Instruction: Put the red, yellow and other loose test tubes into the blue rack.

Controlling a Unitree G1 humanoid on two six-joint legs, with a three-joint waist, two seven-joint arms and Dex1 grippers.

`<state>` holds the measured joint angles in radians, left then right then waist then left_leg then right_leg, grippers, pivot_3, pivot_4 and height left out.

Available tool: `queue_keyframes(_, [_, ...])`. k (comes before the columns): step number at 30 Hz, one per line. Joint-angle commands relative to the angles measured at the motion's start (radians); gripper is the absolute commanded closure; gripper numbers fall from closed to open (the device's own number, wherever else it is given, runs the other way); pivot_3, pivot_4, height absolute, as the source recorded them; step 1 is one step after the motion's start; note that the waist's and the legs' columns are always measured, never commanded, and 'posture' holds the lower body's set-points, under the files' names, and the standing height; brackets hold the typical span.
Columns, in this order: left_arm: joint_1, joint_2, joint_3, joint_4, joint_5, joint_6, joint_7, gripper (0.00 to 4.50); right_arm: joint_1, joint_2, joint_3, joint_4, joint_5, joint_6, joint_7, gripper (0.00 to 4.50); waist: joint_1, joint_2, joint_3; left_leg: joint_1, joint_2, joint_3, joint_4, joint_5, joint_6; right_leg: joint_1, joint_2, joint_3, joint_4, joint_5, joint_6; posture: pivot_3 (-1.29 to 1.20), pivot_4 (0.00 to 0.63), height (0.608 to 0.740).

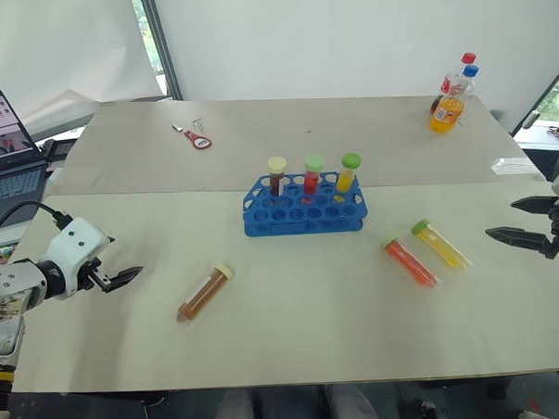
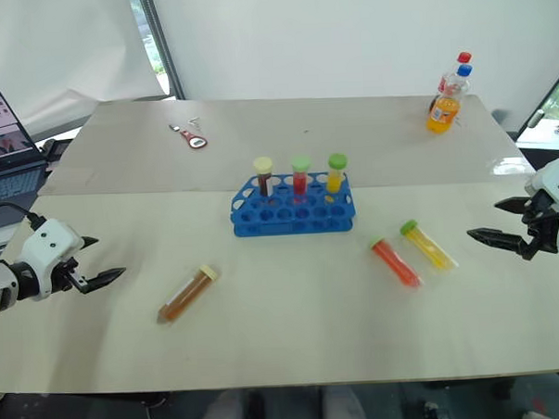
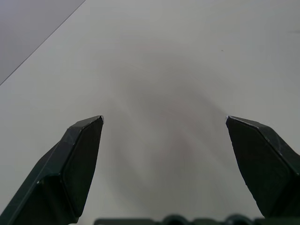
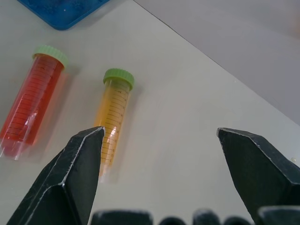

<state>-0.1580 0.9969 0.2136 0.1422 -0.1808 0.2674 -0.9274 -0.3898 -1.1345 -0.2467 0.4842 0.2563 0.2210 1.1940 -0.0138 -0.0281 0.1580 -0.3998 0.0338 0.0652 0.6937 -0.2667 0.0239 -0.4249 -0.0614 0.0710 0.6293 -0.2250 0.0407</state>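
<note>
The blue rack stands at the table's middle with three capped tubes upright in its back row. A red tube and a yellow tube, both green-capped, lie side by side right of the rack. An amber-brown tube with a pale cap lies front-left of it. My left gripper hovers open and empty near the table's left edge, left of the amber tube. My right gripper is open and empty at the right edge, pointing toward the yellow tube and the red tube.
An orange soda bottle with a blue cap and a red-capped bottle behind it stand at the far right corner. A red-handled tool lies at the far left. A laptop sits off the table's left side.
</note>
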Motion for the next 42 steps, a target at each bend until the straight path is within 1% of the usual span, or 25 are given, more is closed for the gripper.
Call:
queue_keyframes(1, [-0.015,0.008,0.04,-0.02,-0.029,0.008,-0.012,0.03,-0.028,-0.016,-0.018,-0.015,0.007,0.011,-0.008,0.22,0.0,0.0,0.0,0.0,0.0,0.0,0.0,0.0,0.0,0.0,0.0,0.0,0.0,0.0,0.0,0.0,0.15,0.733])
queue_keyframes(4, [-0.021,0.005,0.063,-0.012,-0.07,0.016,-0.036,0.03,-0.028,-0.005,-0.024,-0.031,0.016,0.046,-0.028,0.22,0.0,0.0,0.0,0.0,0.0,0.0,0.0,0.0,0.0,0.0,0.0,0.0,0.0,0.0,0.0,0.0,0.15,0.733])
queue_keyframes(9, [-0.015,0.025,0.045,0.025,-0.027,-0.041,-0.032,0.03,-0.033,0.008,-0.033,-0.039,0.019,0.061,-0.055,0.22,0.0,0.0,0.0,0.0,0.0,0.0,0.0,0.0,0.0,0.0,0.0,0.0,0.0,0.0,0.0,0.0,0.15,0.733])
queue_keyframes(11, [-0.012,0.037,0.031,0.033,-0.016,-0.059,-0.057,0.03,-0.034,0.01,-0.032,-0.042,0.02,0.068,-0.06,0.22,0.0,0.0,0.0,0.0,0.0,0.0,0.0,0.0,0.0,0.0,0.0,0.0,0.0,0.0,0.0,0.0,0.15,0.733])
queue_keyframes(13, [-0.023,0.031,0.024,0.007,-0.027,-0.049,-0.074,0.03,-0.04,0.009,-0.023,-0.046,0.018,0.094,-0.063,0.22,0.001,0.0,0.0,0.0,0.0,0.0,0.0,0.0,0.0,0.0,0.0,0.0,0.0,0.0,0.0,0.0,0.15,0.733])
queue_keyframes(15, [-0.05,0.024,0.012,-0.071,-0.061,-0.015,-0.1,0.03,-0.071,0.009,-0.009,-0.071,0.03,0.159,-0.063,0.22,0.001,0.0,0.0,0.0,0.0,0.0,0.0,0.0,0.0,0.0,0.0,0.0,0.0,0.0,0.0,0.0,0.15,0.733])
queue_keyframes(18, [-0.085,0.015,-0.038,-0.25,-0.143,0.062,-0.168,0.03,-0.137,0.007,0.043,-0.13,0.023,0.273,-0.065,0.22,0.001,0.0,0.0,-0.001,0.0,0.0,0.002,0.0,0.0,0.0,0.0,0.0,0.001,0.0,0.0,0.0,0.15,0.733])
queue_keyframes(21, [-0.123,0.005,-0.101,-0.406,-0.217,0.139,-0.216,0.03,-0.217,-0.018,0.185,-0.16,-0.067,0.413,-0.062,0.22,0.001,0.0,0.0,-0.001,0.0,0.0,0.001,0.0,0.0,0.0,0.0,0.0,0.0,0.0,0.0,0.0,0.15,0.733])
queue_keyframes(23, [-0.156,-0.006,-0.136,-0.477,-0.255,0.176,-0.235,0.03,-0.284,-0.011,0.267,-0.151,-0.106,0.479,-0.049,0.22,0.0,0.0,0.0,-0.001,0.0,0.0,0.001,0.0,0.0,-0.001,0.0,0.0,0.0,0.0,0.0,0.0,0.15,0.733])
queue_keyframes(27, [-0.247,-0.056,-0.207,-0.585,-0.336,0.244,-0.251,0.03,-0.44,0.05,0.434,-0.039,-0.194,0.572,-0.012,0.22,-0.001,0.001,0.001,-0.005,-0.001,0.0,0.002,0.0,0.0,-0.004,0.001,0.0,0.001,0.0,0.0,0.0,0.15,0.733])
queue_keyframes(30, [-0.289,-0.089,-0.246,-0.635,-0.362,0.257,-0.252,0.03,-0.511,0.085,0.537,0.058,-0.265,0.554,0.035,0.22,-0.001,0.002,0.001,-0.005,-0.001,-0.001,0.002,0.0,0.0,-0.004,0.001,0.0,0.0,0.0,0.0,0.0,0.15,0.733])
queue_keyframes(32, [-0.313,-0.112,-0.268,-0.658,-0.377,0.266,-0.251,0.03,-0.554,0.114,0.594,0.139,-0.314,0.509,0.064,0.22,0.0,0.002,0.001,-0.006,-0.001,-0.001,0.002,0.0,0.0,-0.004,0.001,0.0,-0.001,0.0,0.0,0.0,0.15,0.733])
queue_keyframes(36, [-0.335,-0.146,-0.293,-0.683,-0.383,0.272,-0.235,0.03,-0.631,0.172,0.652,0.296,-0.383,0.435,0.083,0.22,0.0,0.002,0.002,-0.006,-0.002,-0.001,0.003,0.0,0.0,-0.004,0.001,0.0,-0.001,0.0,0.0,0.0,0.15,0.733])
queue_keyframes(41, [-0.332,-0.174,-0.319,-0.705,-0.375,0.272,-0.215,0.03,-0.683,0.234,0.689,0.428,-0.451,0.37,0.112,0.22,-0.001,0.002,0.002,-0.006,-0.002,-0.001,0.003,0.0,0.0,-0.004,0.001,0.0,0.0,0.0,0.0,0.0,0.15,0.733])
queue_keyframes(42, [-0.33,-0.177,-0.323,-0.707,-0.372,0.271,-0.213,0.0,-0.688,0.242,0.69,0.449,-0.461,0.363,0.114,0.59,-0.001,0.002,0.002,-0.006,-0.002,-0.001,0.002,0.0,0.0,-0.004,0.001,0.0,0.0,0.0,0.0,0.0,0.15,0.733])
